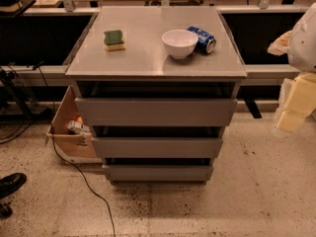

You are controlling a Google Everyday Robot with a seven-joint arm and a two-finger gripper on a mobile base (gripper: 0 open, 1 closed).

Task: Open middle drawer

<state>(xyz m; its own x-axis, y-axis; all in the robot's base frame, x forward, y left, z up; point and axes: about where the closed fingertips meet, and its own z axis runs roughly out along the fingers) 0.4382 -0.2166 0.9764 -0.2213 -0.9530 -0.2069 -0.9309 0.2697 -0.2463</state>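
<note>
The grey cabinet (155,65) stands in the middle of the camera view with three handleless drawers stacked in its front. The middle drawer (157,147) is the second one, a wide flat grey panel; it sits closed, in line with the drawers above and below. The taller top drawer (155,112) and the small bottom drawer (158,172) are closed too. My gripper (292,113), pale yellow below the white arm, hangs at the right edge of the view. It is well right of the cabinet, about level with the top drawer, and touches nothing.
On the cabinet top lie a green and yellow sponge (114,39), a white bowl (179,43) and a blue can (202,38) on its side. A cardboard box (66,130) leans against the cabinet's left side. A black cable (84,181) runs over the speckled floor. A black shoe (11,184) is at far left.
</note>
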